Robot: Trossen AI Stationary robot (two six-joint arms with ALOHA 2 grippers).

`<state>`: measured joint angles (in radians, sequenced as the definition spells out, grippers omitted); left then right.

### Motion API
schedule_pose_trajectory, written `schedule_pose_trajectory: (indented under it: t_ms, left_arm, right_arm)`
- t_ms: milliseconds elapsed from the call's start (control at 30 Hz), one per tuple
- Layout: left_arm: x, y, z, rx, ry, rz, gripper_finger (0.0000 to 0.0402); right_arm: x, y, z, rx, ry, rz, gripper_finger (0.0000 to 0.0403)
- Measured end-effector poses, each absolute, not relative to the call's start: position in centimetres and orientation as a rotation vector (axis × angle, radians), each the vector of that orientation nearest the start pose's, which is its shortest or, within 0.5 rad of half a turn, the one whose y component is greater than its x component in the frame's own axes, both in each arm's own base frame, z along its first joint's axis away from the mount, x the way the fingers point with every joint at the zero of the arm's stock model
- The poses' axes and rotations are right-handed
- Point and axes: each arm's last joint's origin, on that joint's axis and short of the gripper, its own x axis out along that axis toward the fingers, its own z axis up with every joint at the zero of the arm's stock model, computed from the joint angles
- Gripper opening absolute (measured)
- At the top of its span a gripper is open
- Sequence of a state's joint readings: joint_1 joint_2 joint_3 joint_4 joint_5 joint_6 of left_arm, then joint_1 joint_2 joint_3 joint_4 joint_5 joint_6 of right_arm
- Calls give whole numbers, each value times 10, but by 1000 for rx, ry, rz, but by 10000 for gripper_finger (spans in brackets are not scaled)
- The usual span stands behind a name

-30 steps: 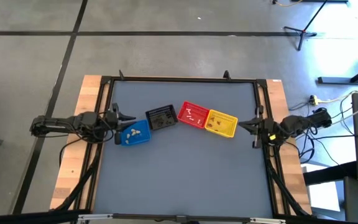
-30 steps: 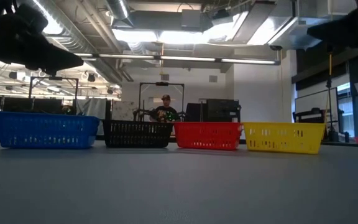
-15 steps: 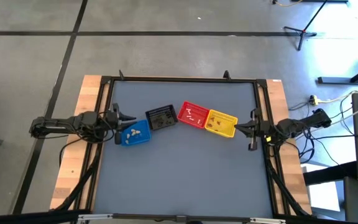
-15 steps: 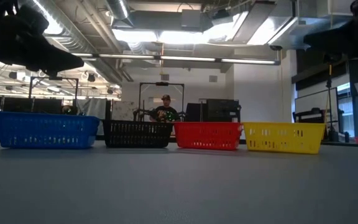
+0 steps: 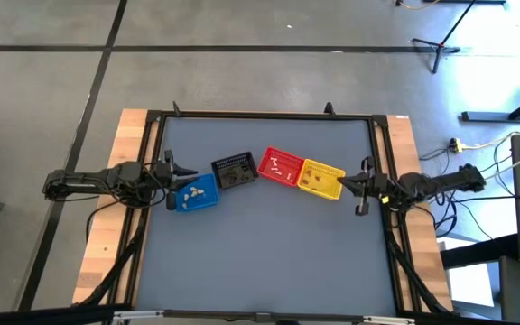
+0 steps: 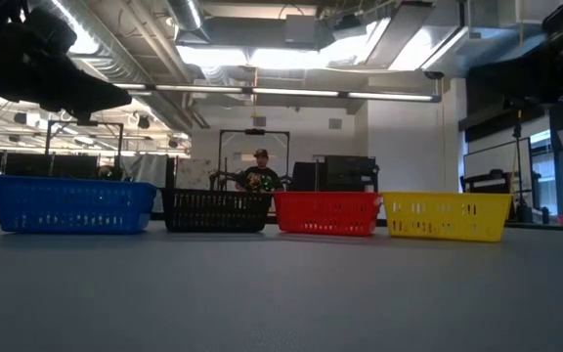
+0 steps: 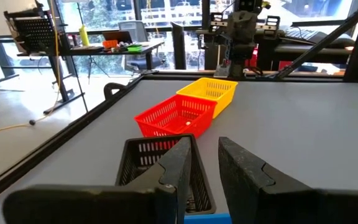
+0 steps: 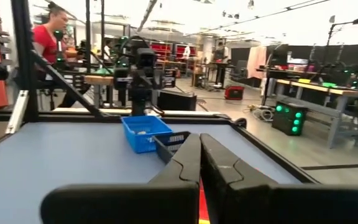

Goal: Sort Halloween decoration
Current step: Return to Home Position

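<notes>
Tiny trinkets lie inside four small baskets in a row across the table's middle. Cream ones (image 5: 190,191) are in the blue basket (image 5: 213,191) and white ones (image 5: 283,165) in the red basket (image 5: 265,162). Brownish ones (image 5: 311,179) are in the yellow basket (image 5: 339,183). What the black basket (image 5: 234,161) holds I cannot make out. My left gripper (image 5: 177,171) hangs above the table by the blue basket's far-left corner, its fingers (image 7: 185,155) slightly open and empty. My right gripper (image 5: 359,187) hovers just right of the yellow basket, shut and empty (image 8: 200,144).
The table has a raised dark frame (image 5: 260,116) with wooden strips at its left and right. The near half of the grey top (image 5: 260,262) holds nothing. All four baskets stand on their bases in the low view, blue one (image 6: 71,203) leftmost. People and workbenches show in the room beyond.
My right gripper has moved in from the table's right edge toward the yellow basket, staying shut. The left arm and the baskets have kept still.
</notes>
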<state>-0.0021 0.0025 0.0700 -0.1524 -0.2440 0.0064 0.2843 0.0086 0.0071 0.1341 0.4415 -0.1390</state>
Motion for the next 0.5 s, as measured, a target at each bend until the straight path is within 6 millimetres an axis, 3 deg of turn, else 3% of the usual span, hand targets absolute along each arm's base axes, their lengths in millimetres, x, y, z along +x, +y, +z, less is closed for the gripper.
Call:
schedule_pose_trajectory:
  t_ms: [333, 500]
  left_arm:
    - [92, 7, 172, 21, 86, 237, 75]
    - [92, 6, 172, 20, 88, 198, 75]
  right_arm:
    - [97, -9, 171, -126, -38, -249, 3]
    - [97, -14, 168, -80, -16, -174, 3]
